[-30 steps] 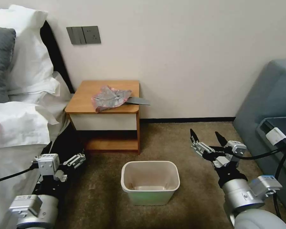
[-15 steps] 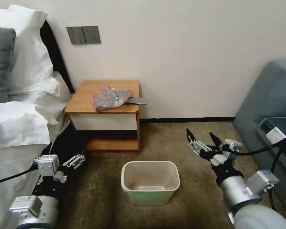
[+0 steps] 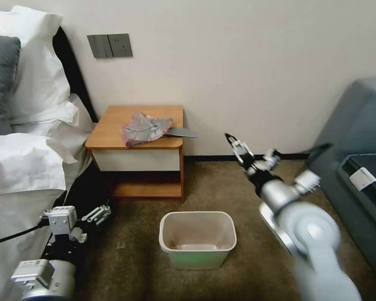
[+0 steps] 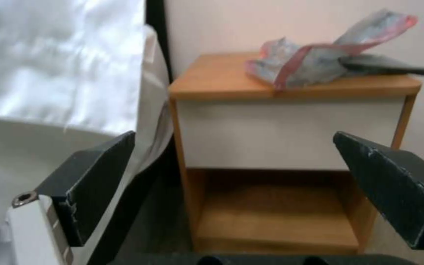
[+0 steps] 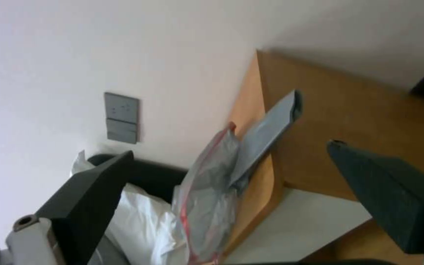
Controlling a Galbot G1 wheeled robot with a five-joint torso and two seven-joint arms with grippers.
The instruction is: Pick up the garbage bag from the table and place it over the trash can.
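Observation:
The garbage bag [image 3: 145, 127], crumpled grey plastic with a pinkish-red rim, lies on the wooden table [image 3: 108, 136] against the wall. Its edge rests on a flat dark grey sheet [image 3: 182, 132] that juts past the table's right side. The cream trash can [image 3: 196, 259] stands upright on the carpet in front of the table. My right gripper [image 3: 236, 146] is open in the air to the right of the table, at about tabletop height. From the right wrist, the bag [image 5: 207, 206] and sheet [image 5: 266, 136] lie ahead of that gripper [image 5: 232, 149]. My left gripper [image 3: 85, 205] is open and low beside the bed, facing the table [image 4: 222, 77] and bag [image 4: 310, 62].
A bed with white pillows [image 3: 33, 96] borders the table on the left. A blue-grey sofa [image 3: 355, 121] stands at the right with a dark case [image 3: 369, 175] on it. Wall sockets [image 3: 110, 46] sit above the table. Brown carpet [image 3: 221, 184] lies open around the can.
My right arm has sunk slightly and swung left toward the table, rolling its gripper over. The left gripper has sunk slightly. Bag, sheet and can have not moved.

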